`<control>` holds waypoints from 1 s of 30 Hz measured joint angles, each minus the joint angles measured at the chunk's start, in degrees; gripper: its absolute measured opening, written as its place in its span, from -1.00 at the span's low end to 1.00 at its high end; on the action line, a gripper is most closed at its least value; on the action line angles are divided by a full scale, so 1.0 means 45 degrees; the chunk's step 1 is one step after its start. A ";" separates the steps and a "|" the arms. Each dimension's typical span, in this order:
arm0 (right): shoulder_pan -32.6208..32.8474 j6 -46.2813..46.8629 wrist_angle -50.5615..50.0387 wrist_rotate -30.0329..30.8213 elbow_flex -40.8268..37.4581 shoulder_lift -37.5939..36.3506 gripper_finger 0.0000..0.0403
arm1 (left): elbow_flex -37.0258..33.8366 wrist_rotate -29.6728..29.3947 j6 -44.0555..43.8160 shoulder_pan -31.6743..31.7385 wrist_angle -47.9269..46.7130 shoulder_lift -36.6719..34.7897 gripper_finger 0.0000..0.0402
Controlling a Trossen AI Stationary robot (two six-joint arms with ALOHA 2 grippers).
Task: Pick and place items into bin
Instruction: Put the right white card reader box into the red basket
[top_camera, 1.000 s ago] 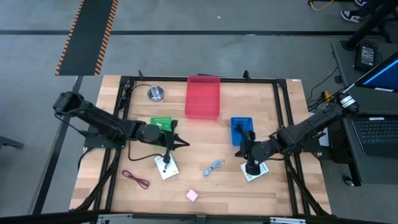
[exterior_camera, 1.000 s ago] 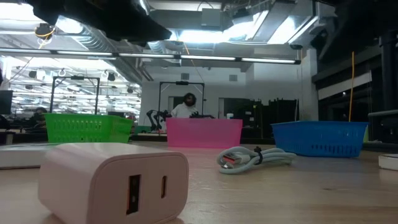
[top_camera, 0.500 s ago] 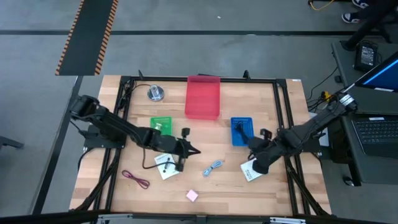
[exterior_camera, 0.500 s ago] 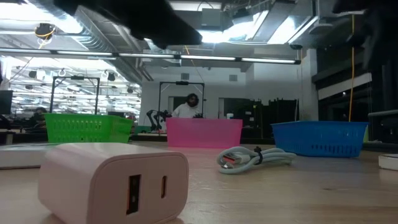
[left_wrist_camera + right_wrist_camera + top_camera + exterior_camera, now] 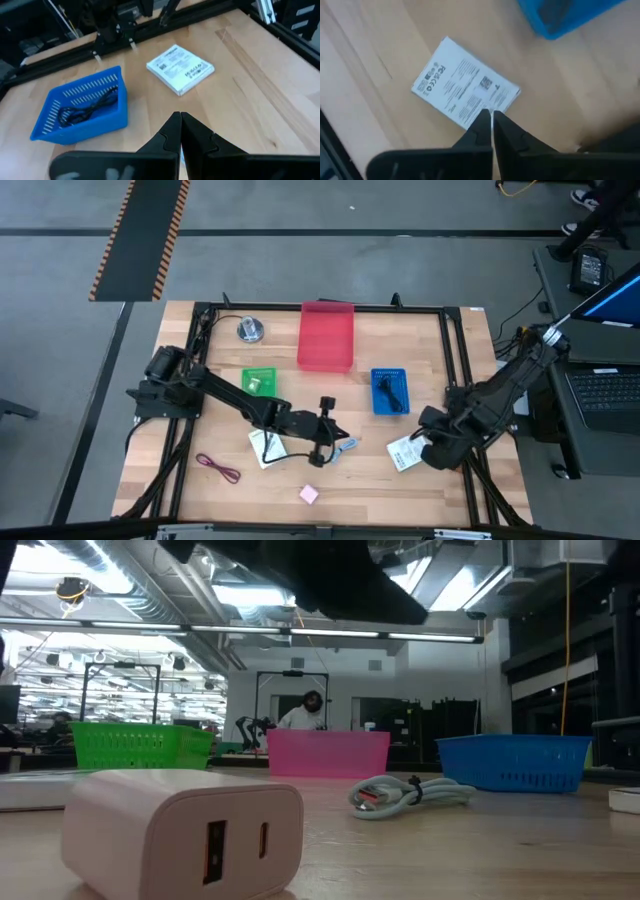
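My left gripper [image 5: 338, 443] is shut and hangs above the coiled light-blue cable [image 5: 346, 446], which lies on the table [image 5: 410, 792]. My right gripper [image 5: 432, 452] is shut and points down beside the right white card [image 5: 403, 453]; its tips [image 5: 491, 118] stand over that card's edge [image 5: 465, 92]. A second white card [image 5: 265, 448] with my left arm's own cable hanging over it lies at mid-left. A maroon cable [image 5: 218, 468] and a pink cube [image 5: 309, 494] lie near the front edge. The blue bin [image 5: 390, 391] holds a black cable [image 5: 80, 107].
A red bin [image 5: 326, 336] stands at the far middle and a green bin [image 5: 259, 381] left of centre. A round silver disc [image 5: 250, 330] sits far left. Black frame rails [image 5: 455, 370] run along the table's sides. Bare wood lies along the front edge.
My left gripper has reached toward the table's right, from over the left white card to over the light-blue cable, staying shut. My right gripper has drawn back toward the right edge, off the right white card, and has rolled and tipped. The card stays flat on the table.
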 joint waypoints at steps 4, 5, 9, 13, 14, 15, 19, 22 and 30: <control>0.0792 0.1471 0.0101 0.0002 -0.0365 0.0005 -1.00 | 0.0344 0.0054 0.0002 0.0000 0.0078 0.0226 -0.98; 0.0965 0.1819 0.0203 0.0000 -0.0535 0.0005 -1.00 | 0.0357 0.0130 0.0000 0.0000 0.0189 0.0237 -0.98; 0.1506 0.2595 0.1253 -0.0060 -0.1383 0.0010 -1.00 | 0.0353 0.0226 0.0000 0.0000 0.0319 0.0252 -0.98; 0.1706 0.3018 0.2669 -0.0063 -0.2183 0.0025 -1.00 | 0.0348 0.0597 0.0000 0.0000 0.0318 0.0252 -0.98; 0.1718 0.3125 0.2924 -0.0082 -0.2349 0.0048 -1.00 | 0.0348 0.0602 0.0000 0.0000 0.0329 0.0252 -0.98; 0.1718 0.3162 0.3141 -0.0118 -0.2516 0.0063 -1.00 | 0.0348 0.0602 0.0000 0.0000 0.0332 0.0252 -0.98; 0.1718 0.3387 0.3699 -0.0767 -0.3061 0.0063 -1.00 | 0.0348 0.0597 0.0000 0.0000 0.0323 0.0252 -0.98; 0.1718 0.3682 0.3702 -0.1200 -0.3193 0.0063 -1.00 | 0.0348 0.0597 0.0000 0.0000 0.0300 0.0252 -0.98; 0.1752 0.3835 0.3808 -0.1373 -0.3207 0.0391 -1.00 | 0.0343 0.0555 0.0000 0.0000 0.0212 0.0252 -0.98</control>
